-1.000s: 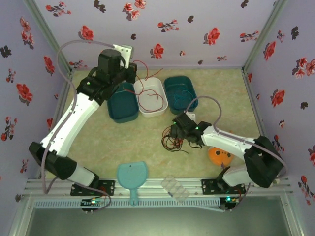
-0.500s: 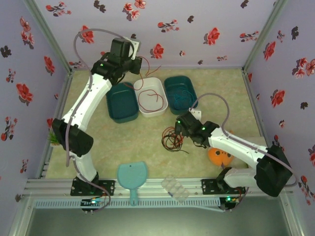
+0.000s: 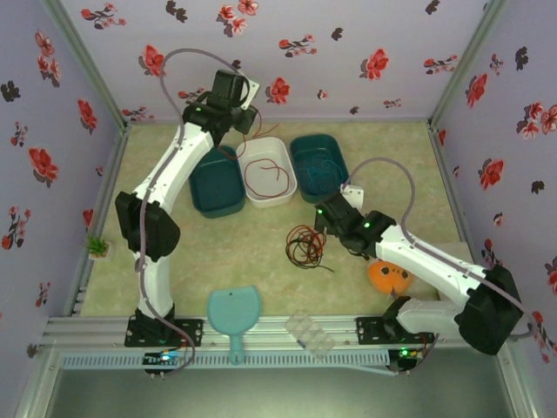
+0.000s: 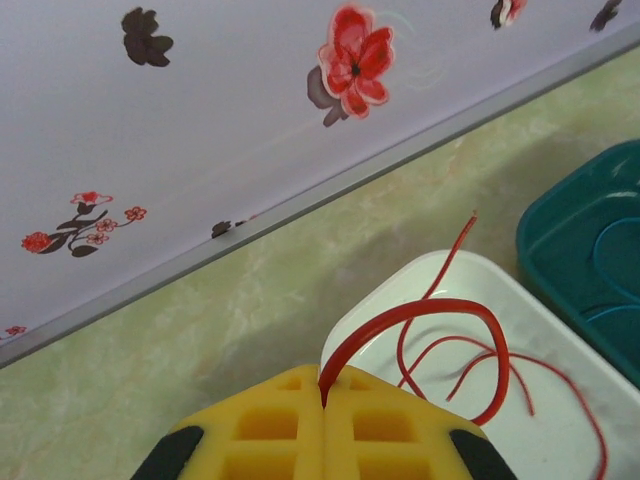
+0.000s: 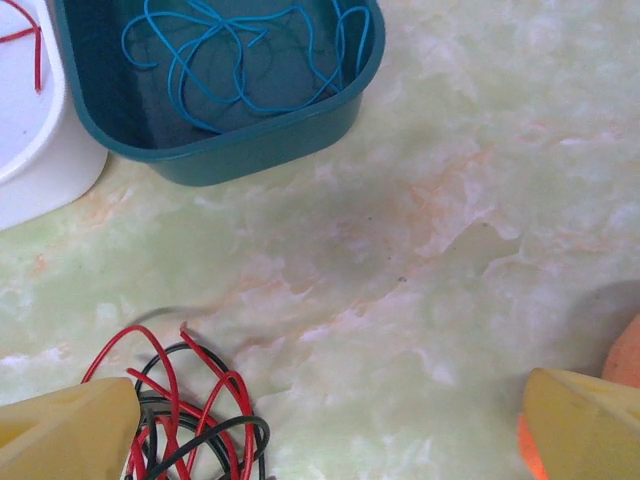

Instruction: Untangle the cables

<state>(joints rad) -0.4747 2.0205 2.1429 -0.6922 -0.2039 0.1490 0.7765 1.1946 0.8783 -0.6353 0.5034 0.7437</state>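
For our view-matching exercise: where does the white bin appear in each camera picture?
Top external: white bin, rear centre.
Left wrist: white bin, lower right, red cable trailing into it.
Right wrist: white bin, top-left corner.
Shared landmark: the teal bin holding the blue cable, directly beside it.

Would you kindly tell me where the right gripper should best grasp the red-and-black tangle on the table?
Probably an outer red loop at the tangle's far edge, from above: those arcs lie clear of the knotted middle. The right gripper, jaws open, would need shifting sideways over it.
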